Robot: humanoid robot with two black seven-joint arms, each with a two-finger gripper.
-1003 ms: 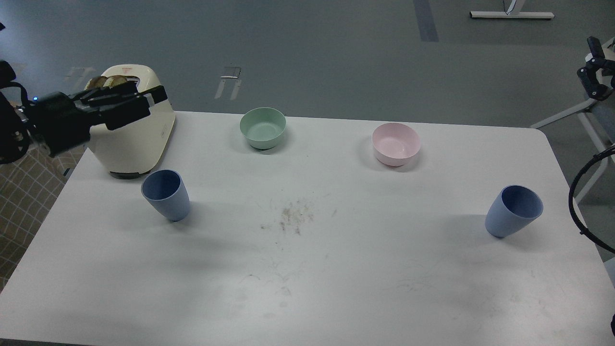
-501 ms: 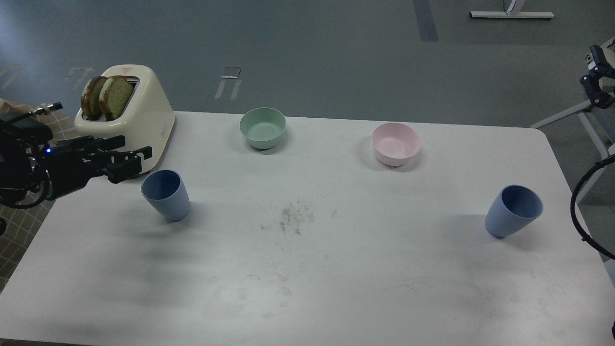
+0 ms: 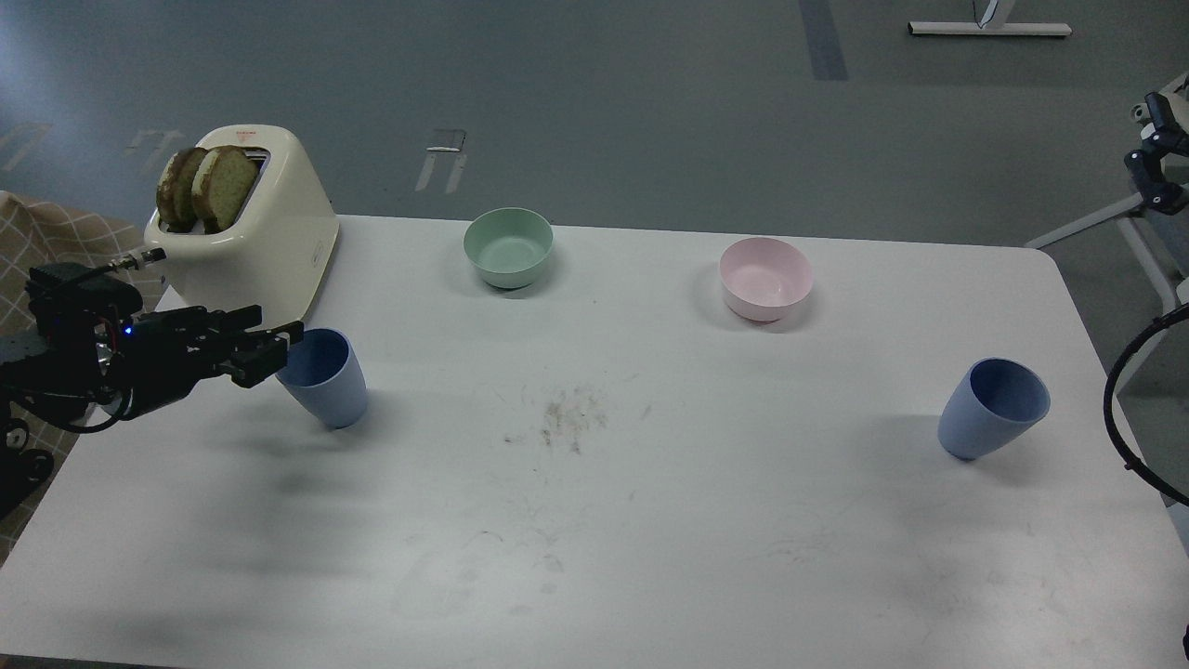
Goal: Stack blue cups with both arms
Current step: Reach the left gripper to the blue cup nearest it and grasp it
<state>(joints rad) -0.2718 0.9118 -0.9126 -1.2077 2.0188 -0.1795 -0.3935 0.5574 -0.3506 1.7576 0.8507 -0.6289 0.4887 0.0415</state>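
Two blue cups stand upright on the white table (image 3: 650, 539). The left blue cup (image 3: 327, 383) is just in front of the toaster. The right blue cup (image 3: 992, 409) is near the table's right edge. My left gripper (image 3: 277, 347) comes in from the left at rim height. Its fingers are apart and its tips overlap the left cup's left rim; I cannot tell whether they touch it. Of my right arm only a small dark end (image 3: 1155, 158) shows at the right edge, off the table and far from the right cup.
A cream toaster (image 3: 269, 232) with two toast slices stands at the back left, close behind the left cup. A mint-green bowl (image 3: 508, 246) and a pink bowl (image 3: 765, 277) sit along the back. Smudges show mid-table. A black cable (image 3: 1115, 409) loops at the right edge.
My left gripper has dropped from in front of the toaster top to the left cup's rim and moved right toward it. The right arm's end shifted slightly. The cups have not moved.
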